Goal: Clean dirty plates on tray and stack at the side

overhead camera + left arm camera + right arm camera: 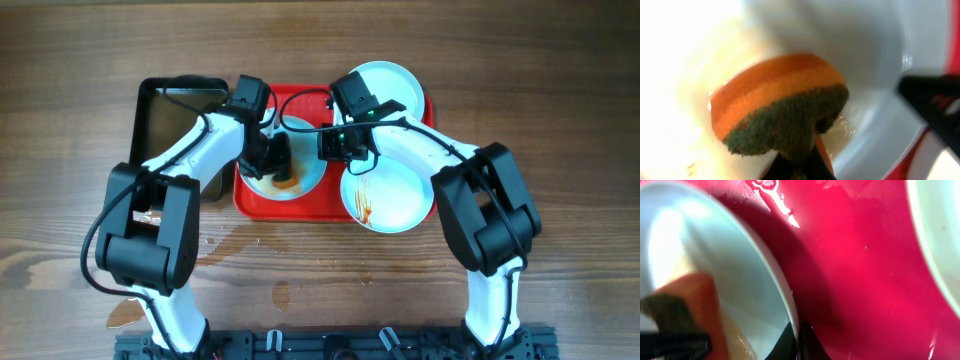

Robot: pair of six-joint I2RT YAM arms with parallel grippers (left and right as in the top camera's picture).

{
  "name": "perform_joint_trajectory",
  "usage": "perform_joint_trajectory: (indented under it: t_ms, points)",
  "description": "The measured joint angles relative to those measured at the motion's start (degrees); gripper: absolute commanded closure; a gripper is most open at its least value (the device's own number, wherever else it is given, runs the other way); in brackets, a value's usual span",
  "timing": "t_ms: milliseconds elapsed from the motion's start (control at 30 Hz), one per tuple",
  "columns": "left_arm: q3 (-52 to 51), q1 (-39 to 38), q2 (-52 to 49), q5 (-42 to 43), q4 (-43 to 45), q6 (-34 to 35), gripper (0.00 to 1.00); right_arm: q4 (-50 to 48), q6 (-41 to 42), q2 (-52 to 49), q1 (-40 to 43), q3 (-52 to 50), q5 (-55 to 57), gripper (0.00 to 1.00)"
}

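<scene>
Overhead, the tray (250, 205) is seen near the counter's middle, carrying three plates (390, 200). An orange-green sponge (775, 100) is clamped by the left gripper (278, 163) against the leftmost plate (312, 176), whose rim is pinched by the right gripper (796, 341).

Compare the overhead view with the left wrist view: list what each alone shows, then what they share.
Overhead only: a black rectangular pan, a rear pale round plate and a near sauce-streaked pale plate. Left wrist only: the sponge's dark green scouring layer. Both: an orange sponge on a third pale round plate in the red rectangular plastic tray.
</scene>
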State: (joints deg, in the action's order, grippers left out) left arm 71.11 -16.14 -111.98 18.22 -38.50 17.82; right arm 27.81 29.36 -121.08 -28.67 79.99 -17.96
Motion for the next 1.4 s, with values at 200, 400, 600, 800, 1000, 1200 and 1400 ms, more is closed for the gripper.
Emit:
perform_joint_trajectory:
  t_ms: [200,400,600,800,1000,1200,1400]
  points:
    - [-0.2,-0.7,-0.2,-13.1,9.8,9.0,0.96,0.0,0.4,0.0,0.1,0.0,0.0,0.96]
    - [1.0,-0.8,-0.1,-17.7,-0.6,15.0,0.96,0.1,0.3,0.0,-0.1,0.0,-0.4,0.96]
    - [1.1,0.8,0.1,-5.8,-3.5,9.9,0.96,0.4,0.0,0.0,-0.3,0.0,-0.7,0.96]
    - [8.7,5.7,-0.3,3.3,-6.6,8.6,0.96,0.4,1.5,-0.1,-0.3,0.0,-1.0,0.96]
    - [15.0,9.5,4.3,4.2,-10.4,7.9,0.96,0.4,2.1,-0.1,-0.3,0.0,-1.1,0.96]
    - [15.2,14.5,8.7,-1.1,-18.0,7.7,0.96,0.8,2.0,0.1,-0.3,0.0,-0.7,0.96]
    - [15.2,20.5,8.7,-8.0,-20.0,7.6,0.96,3.5,-1.2,5.9,-0.4,0.0,6.3,0.96]
